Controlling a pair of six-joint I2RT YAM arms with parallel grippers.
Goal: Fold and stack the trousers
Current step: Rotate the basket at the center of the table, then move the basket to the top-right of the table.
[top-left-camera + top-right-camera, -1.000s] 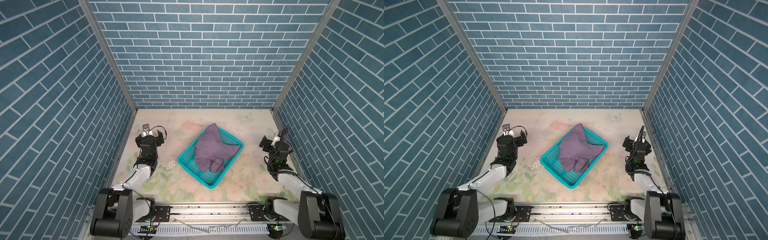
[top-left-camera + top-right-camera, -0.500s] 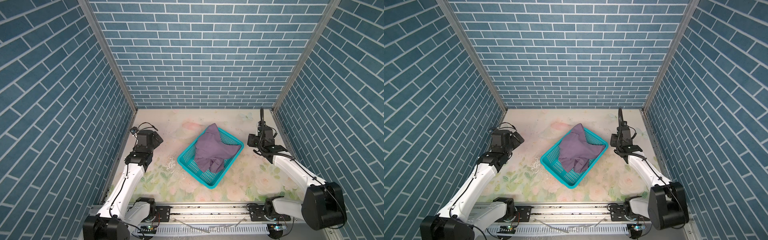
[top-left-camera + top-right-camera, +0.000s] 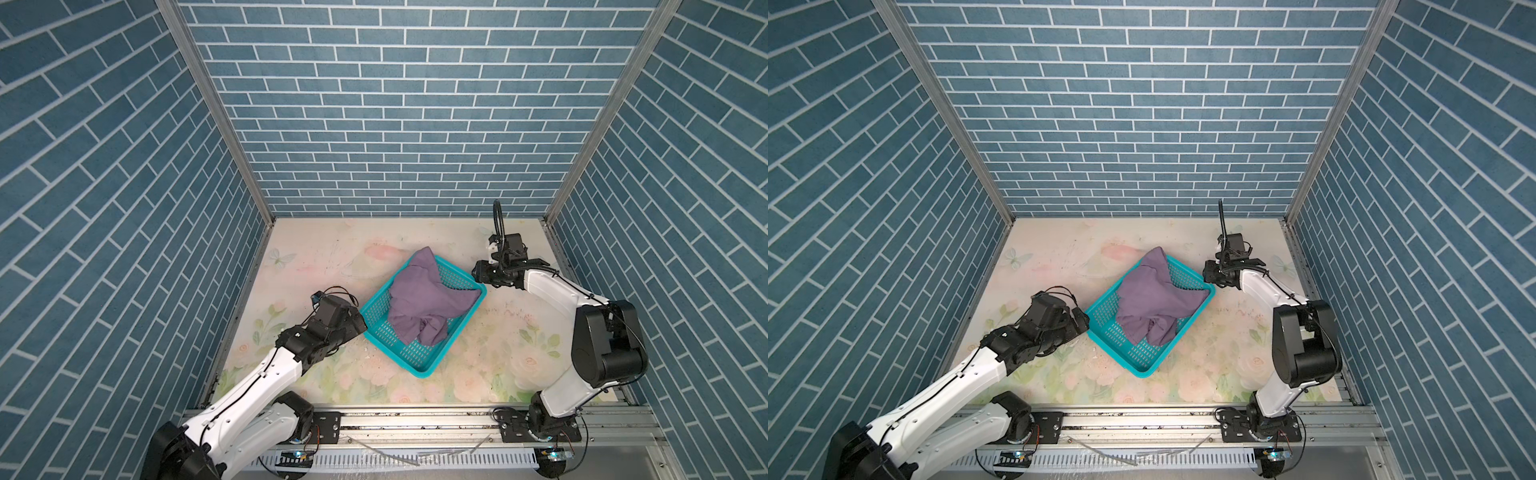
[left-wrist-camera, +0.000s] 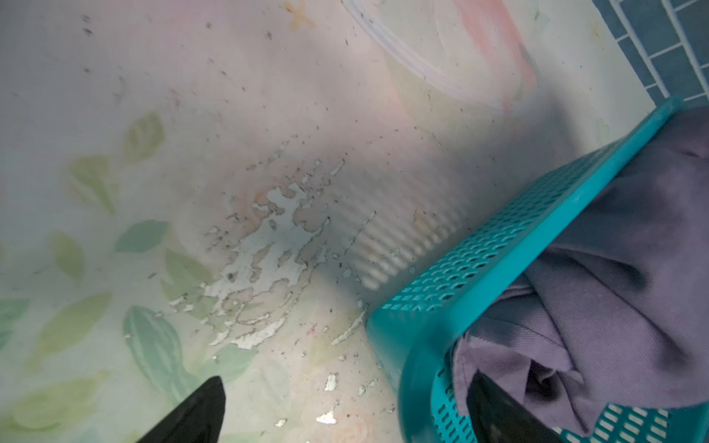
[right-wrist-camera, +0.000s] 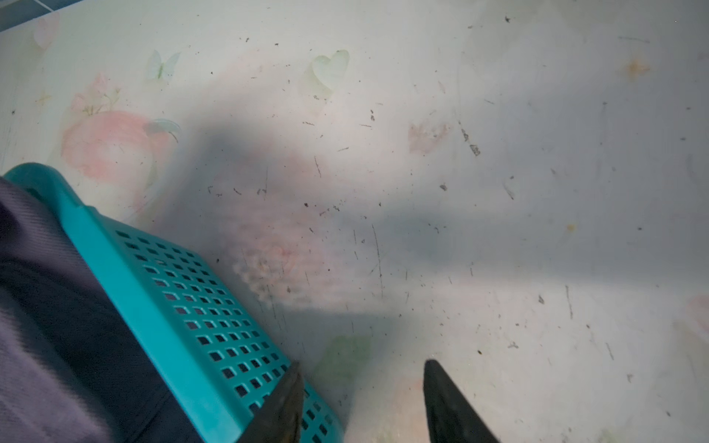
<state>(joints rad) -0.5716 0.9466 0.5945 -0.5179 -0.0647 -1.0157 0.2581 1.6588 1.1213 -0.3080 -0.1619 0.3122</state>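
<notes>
A: Which step?
B: The very start, pickup. The trousers (image 3: 419, 299) lie crumpled in the teal basket (image 3: 376, 309). Nothing folded, nothing stacked.
A: Fingers?
B: Left fingers (image 4: 192, 414) are spread wide and empty, straddling a basket corner. One is over the bare surface (image 4: 268, 115), the other over the cloth inside. Right fingers (image 5: 449, 406) are part-way apart, narrower, also empty. One sits in front of the basket's outer wall, the other over bare surface. The trousers lie between the two sets, just beside the left inner finger. Touching or not, can't tell.
A: Next?
B: My guess: pinch cloth only, not the plastic rim. Lift the bundle out and lay it on open surface. The right fingers must clear the wall to reach cloth.
A: Brands, text?
B: None readable. Just a floral print on the surface and blue brick walls.
</notes>
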